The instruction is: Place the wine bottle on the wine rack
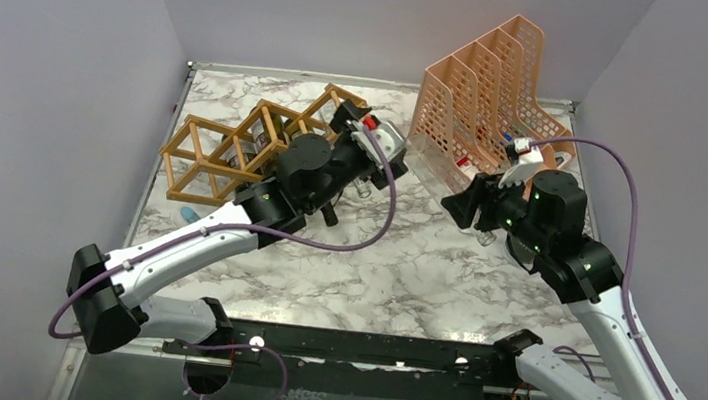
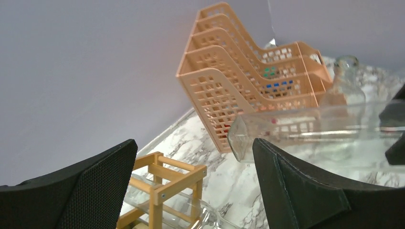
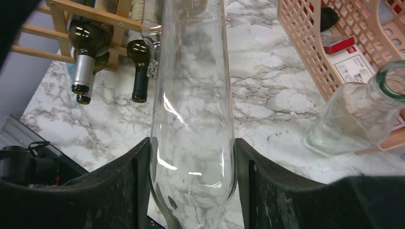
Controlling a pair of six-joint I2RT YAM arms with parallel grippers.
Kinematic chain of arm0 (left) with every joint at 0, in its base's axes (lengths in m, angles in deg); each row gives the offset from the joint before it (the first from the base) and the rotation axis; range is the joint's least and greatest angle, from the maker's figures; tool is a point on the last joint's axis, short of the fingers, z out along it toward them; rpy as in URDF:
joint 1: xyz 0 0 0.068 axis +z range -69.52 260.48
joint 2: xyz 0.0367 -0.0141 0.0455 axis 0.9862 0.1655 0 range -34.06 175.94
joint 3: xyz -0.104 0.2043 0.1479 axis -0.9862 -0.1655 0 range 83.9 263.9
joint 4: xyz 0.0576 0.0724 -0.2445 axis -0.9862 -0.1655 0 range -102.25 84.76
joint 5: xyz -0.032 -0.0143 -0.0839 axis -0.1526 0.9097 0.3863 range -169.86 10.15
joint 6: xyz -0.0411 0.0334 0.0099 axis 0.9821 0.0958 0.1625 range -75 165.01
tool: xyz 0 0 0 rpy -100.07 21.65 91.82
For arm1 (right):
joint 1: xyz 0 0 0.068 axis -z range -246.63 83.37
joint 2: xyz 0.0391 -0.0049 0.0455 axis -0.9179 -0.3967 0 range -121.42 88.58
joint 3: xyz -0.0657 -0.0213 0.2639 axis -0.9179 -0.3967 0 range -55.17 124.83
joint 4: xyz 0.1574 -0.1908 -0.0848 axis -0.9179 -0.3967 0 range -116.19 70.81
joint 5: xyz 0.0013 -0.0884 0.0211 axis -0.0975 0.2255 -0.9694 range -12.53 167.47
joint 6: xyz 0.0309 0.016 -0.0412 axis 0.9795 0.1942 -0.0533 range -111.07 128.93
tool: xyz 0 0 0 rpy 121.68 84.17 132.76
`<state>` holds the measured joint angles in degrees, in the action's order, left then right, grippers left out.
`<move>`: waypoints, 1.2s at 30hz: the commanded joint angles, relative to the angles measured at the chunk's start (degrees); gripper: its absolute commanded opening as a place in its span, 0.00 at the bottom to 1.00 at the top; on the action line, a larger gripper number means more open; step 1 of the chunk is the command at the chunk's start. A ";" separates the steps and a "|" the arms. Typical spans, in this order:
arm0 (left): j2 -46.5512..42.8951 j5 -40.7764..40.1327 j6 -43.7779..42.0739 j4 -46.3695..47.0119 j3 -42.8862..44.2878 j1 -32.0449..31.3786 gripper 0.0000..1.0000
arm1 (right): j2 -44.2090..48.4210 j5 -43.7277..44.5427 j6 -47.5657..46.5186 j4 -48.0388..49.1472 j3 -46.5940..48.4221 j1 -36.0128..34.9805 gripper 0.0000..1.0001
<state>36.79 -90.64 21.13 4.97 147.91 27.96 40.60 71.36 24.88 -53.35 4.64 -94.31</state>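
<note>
Right pincer (image 3: pixel 192 152) tight around wine bottle (image 3: pixel 193 86), left pincer (image 2: pixel 193 157) wide, over marbled table (image 1: pixel 373 263), lilac walls (image 1: pixel 42 74)

Top view overhead, rear; wrist views close, share file holder (image 2: pixel 248 90).

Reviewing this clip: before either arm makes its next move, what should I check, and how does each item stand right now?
1. Right fingers gripping the clear wine bottle: ok, one finger sits on each side of it.
2. Left fingers open and empty: ok, they are spread wide with nothing between them.
3. Bottle aimed at the wine rack: ok, it points roughly toward the rack.
4. Free cell for it: cannot tell. Three dark bottles and a clear one fill cells, and the other cells are partly hidden.
5. Spare clear bottle out of the way: ok, it stands apart by the peach file holder.
</note>
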 commanded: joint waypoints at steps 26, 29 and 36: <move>-9.09 -25.74 20.91 -15.28 15.97 1.44 0.98 | -10.73 -5.11 9.59 27.48 1.24 -18.35 0.01; -8.62 -27.34 19.44 -15.84 16.63 1.50 0.98 | -13.96 -1.35 8.67 28.80 3.11 -24.63 0.01; -8.81 -32.34 18.15 -18.56 18.70 1.51 0.98 | -23.52 8.64 9.55 35.90 5.42 -38.25 0.01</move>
<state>28.76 -118.18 40.64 -11.99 163.91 29.41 20.88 70.68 34.36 -28.80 5.98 -126.63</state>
